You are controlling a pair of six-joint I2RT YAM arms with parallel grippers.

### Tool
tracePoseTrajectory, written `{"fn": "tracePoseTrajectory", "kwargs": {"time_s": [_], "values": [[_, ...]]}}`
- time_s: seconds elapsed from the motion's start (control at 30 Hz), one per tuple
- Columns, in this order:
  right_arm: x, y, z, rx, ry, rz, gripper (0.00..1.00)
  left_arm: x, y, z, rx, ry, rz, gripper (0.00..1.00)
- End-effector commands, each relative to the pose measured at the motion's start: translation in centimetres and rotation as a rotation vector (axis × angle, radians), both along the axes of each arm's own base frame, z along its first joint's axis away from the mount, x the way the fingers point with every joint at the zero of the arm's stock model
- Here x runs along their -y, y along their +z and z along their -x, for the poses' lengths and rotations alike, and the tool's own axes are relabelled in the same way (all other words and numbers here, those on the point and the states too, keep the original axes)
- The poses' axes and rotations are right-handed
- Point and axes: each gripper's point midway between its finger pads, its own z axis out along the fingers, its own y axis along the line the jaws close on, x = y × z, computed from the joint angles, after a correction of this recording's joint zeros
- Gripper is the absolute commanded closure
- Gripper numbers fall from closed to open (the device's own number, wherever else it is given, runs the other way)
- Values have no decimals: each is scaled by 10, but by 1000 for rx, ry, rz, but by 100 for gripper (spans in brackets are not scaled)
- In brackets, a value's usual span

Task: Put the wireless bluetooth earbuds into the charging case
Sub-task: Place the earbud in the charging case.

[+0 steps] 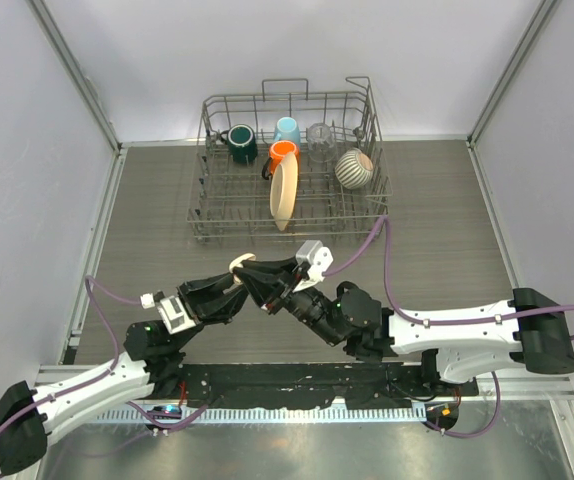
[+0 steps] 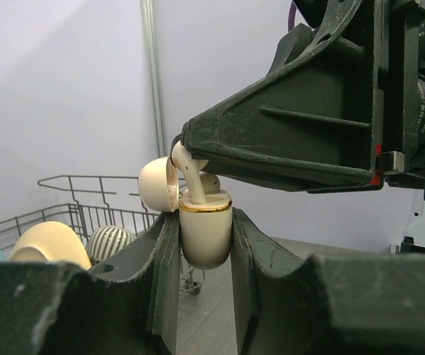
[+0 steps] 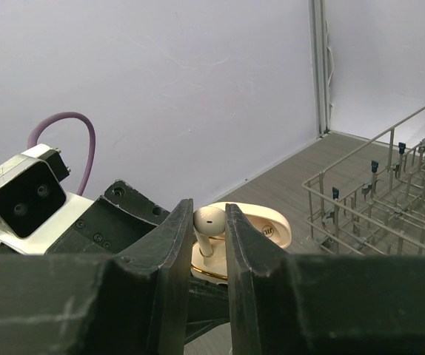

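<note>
My left gripper is shut on the charging case, a cream-white shell with a gold rim. The case is held upright above the table, its lid hinged open to the left. From the top view the case shows between the two meeting grippers. My right gripper is shut on one of the wireless bluetooth earbuds, pinching its round head. The earbud slants down with its stem tip inside the case's opening. A second rounded shape sits in the case beside it.
A wire dish rack stands at the back of the table with mugs, a glass, a striped bowl and a tan plate. Its near edge lies just behind the grippers. The rack also fills the right of the right wrist view.
</note>
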Motion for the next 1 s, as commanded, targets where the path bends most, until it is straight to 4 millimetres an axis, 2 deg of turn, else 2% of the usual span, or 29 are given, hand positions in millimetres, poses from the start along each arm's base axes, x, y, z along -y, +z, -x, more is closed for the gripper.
{"fn": "tracePoseTrajectory", "kwargs": {"time_s": [0.0,0.3,0.53,0.6,0.73,0.77,0.9,0.93,0.97], "values": [[7,-7,-9,14,-69,40,99,-17,18,9,60,10,106,100],[0,-12,-4,61,-50,170,99,-20,16,7,55,31,107,100],[5,-15,-5,59,-61,224,99,-21,14,7,56,38,100,100],[7,-10,-6,54,-70,225,99,-21,13,7,56,39,94,100],[8,-8,-10,26,-90,239,87,-19,11,6,56,40,80,100],[8,-8,-9,20,-88,233,81,-18,10,6,57,39,73,100],[10,1,-11,-10,-103,193,71,-15,9,9,69,22,54,100],[10,1,-13,-41,-109,178,63,-12,7,10,74,12,41,100],[12,4,-14,-52,-117,166,59,-12,8,11,75,8,38,100]]}}
